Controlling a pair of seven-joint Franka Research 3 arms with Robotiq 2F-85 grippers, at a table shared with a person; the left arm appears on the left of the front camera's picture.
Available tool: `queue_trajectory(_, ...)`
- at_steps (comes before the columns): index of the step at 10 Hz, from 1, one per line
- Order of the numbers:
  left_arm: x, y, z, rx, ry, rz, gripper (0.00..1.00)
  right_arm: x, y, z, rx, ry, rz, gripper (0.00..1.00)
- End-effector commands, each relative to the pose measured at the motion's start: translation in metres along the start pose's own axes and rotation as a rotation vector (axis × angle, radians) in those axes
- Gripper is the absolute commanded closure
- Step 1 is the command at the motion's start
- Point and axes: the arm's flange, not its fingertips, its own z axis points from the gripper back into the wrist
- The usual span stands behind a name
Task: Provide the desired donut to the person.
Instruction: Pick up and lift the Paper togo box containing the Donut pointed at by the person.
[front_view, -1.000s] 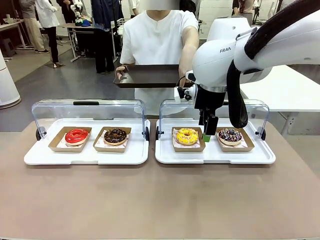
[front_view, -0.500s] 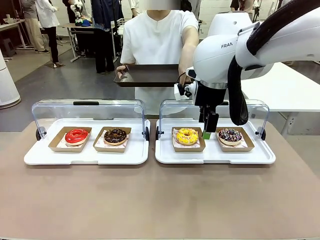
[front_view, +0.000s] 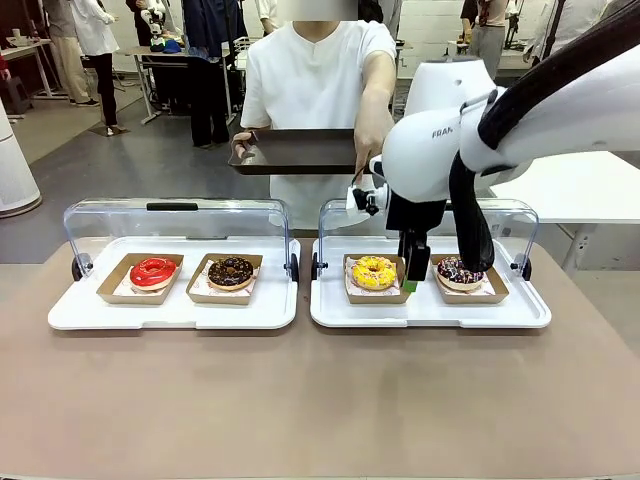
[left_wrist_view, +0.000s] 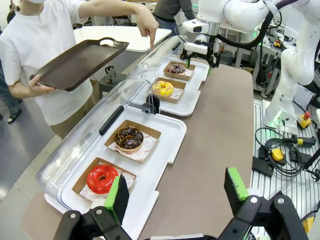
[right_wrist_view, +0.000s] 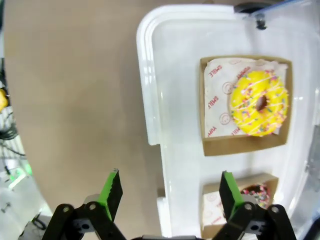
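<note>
**Four donuts on show, and the wanted one is soft, light and best lifted by its box**

Two white trays sit side by side on the brown table (front_view: 300, 400), each with its clear lid swung up behind it. The person (front_view: 315, 70) stands at the far side, holding a dark serving tray (front_view: 295, 150) in one hand. The other hand (left_wrist_view: 145, 22) points a finger down over the right tray (front_view: 430, 312).

That tray holds the yellow donut (front_view: 373, 271) and a chocolate sprinkled donut (front_view: 460, 270). A red donut (front_view: 152, 271) and a dark chocolate donut (front_view: 231, 271) lie on the left tray (front_view: 170, 312).

The finger appears to hang nearest the yellow one, so that is probably the donut asked for, though the sprinkled one cannot be ruled out.

The right gripper (right_wrist_view: 170, 192) hovers over the near part of the right tray, between the two boxes. Its green pads are spread wide and pinch nothing. The left gripper (left_wrist_view: 175, 192) is also spread and holds nothing, well back from the left tray.

The yellow donut looks light, soft and easily crushed, and its icing and sprinkles would likely smear or stick to the pads. Its shallow card box (right_wrist_view: 245, 145) looks stiff enough to pinch. A grip on one upright wall of the box seems safest, with the box kept level so the donut does not slide on its paper liner (right_wrist_view: 216, 100).
</note>
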Motion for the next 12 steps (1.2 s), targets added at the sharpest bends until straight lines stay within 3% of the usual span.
queue_trajectory(1,0.000,0.001,0.002,-0.003,-0.020,-0.018,0.00,0.002,-0.002,-0.024,-0.004,-0.017,-0.011,0.00)
queue_trajectory(6,0.000,0.001,0.002,-0.003,-0.020,-0.018,0.00,-0.007,-0.018,-0.065,0.018,-0.070,-0.036,0.00)
queue_trajectory(12,0.000,0.001,0.002,-0.003,-0.020,-0.018,0.00,-0.010,-0.036,-0.082,0.025,-0.077,-0.055,0.00)
